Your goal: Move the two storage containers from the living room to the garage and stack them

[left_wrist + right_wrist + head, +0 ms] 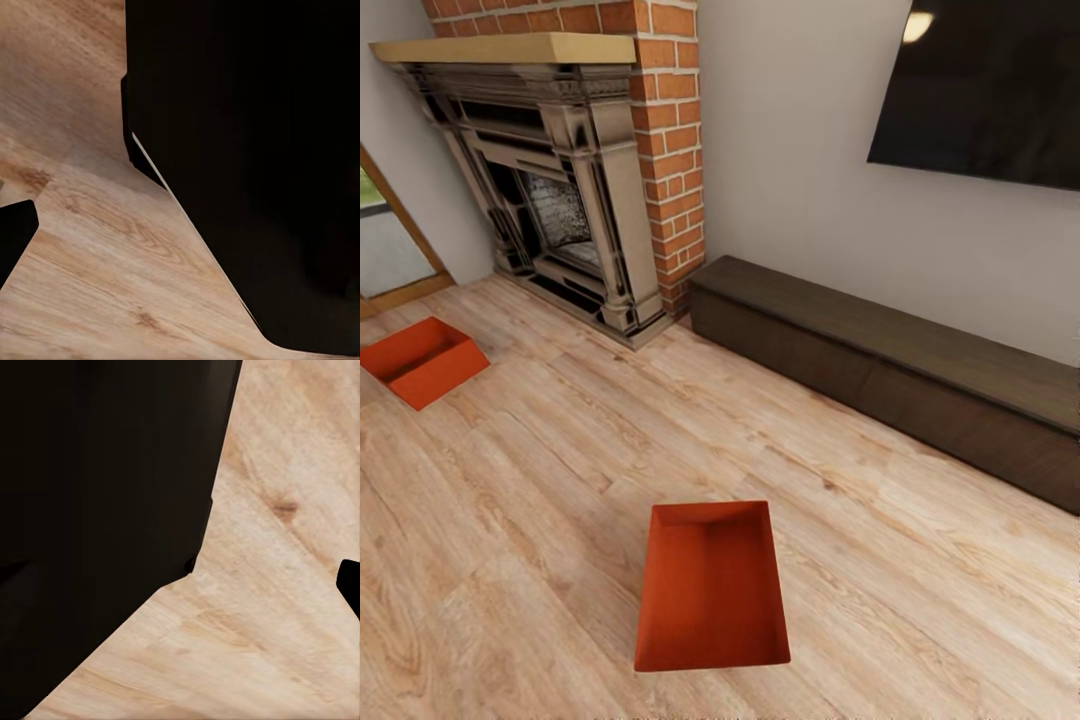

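Nearest: orange-red container (pixel 712 588) at six o'clock on wood floor (pixel 560 480), open side up. Both pincers open and empty; wrist views dark. Probably light, stiff, smooth-walled; best taken by opposite rims. Second container (pixel 422 360) at nine o'clock, well apart, near brick fireplace (pixel 560 180). Dark cabinet (pixel 880 380) at three.

Brick fireplace (pixel 575 190), dark low cabinet (pixel 900 375), wall-mounted television (pixel 985 85)
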Motion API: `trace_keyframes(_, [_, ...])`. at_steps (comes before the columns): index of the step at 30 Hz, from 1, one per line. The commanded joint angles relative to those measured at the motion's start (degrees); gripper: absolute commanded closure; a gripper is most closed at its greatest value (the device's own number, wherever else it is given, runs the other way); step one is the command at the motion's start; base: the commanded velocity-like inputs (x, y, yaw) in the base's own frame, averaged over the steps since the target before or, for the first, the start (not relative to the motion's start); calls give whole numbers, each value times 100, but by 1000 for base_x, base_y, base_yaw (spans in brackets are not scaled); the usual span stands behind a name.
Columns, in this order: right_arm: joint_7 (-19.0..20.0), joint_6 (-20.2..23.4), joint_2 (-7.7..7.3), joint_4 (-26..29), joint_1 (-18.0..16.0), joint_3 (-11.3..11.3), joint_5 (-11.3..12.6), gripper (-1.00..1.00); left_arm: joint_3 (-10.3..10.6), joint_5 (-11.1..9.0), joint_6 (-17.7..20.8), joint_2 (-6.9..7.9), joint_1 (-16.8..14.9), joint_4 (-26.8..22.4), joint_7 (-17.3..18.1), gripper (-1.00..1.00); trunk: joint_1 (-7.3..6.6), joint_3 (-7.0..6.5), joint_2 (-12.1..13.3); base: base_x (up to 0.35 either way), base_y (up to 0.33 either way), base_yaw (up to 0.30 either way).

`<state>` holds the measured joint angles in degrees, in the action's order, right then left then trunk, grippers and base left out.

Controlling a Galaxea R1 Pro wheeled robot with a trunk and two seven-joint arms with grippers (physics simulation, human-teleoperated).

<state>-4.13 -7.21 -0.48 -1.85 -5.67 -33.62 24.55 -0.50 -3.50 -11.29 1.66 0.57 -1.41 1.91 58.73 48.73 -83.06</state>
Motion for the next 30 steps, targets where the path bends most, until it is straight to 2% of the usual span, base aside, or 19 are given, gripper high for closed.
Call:
trace_keyframes(1, [0, -34, 4, -17, -5, -48, 47, -100, -2, -37, -5, 1, 4, -9, 20, -100, 0, 5, -2, 0, 0, -13])
trace_keyframes(8, [0, -43, 18, -17, -5, -53, 42, -100, -3, -37, -7, 1, 4, -9, 20, -100, 0, 11, -2, 0, 0, -3])
trace_keyframes(15, [0, -44, 8, -17, -5, -51, 41, -100, -3, -37, -8, 1, 4, -9, 20, -100, 0, 13, -2, 0, 0, 161])
trace_keyframes(22, [0, -44, 4, -17, -5, -48, 49, -100, -3, -37, -6, 2, 4, -9, 20, -100, 0, 16, -2, 0, 0, 33])
trace_keyframes(30, [0, -44, -5, -17, -5, -47, 50, -100, -3, -36, -5, 4, 4, -9, 20, -100, 0, 74, -2, 0, 0, 1])
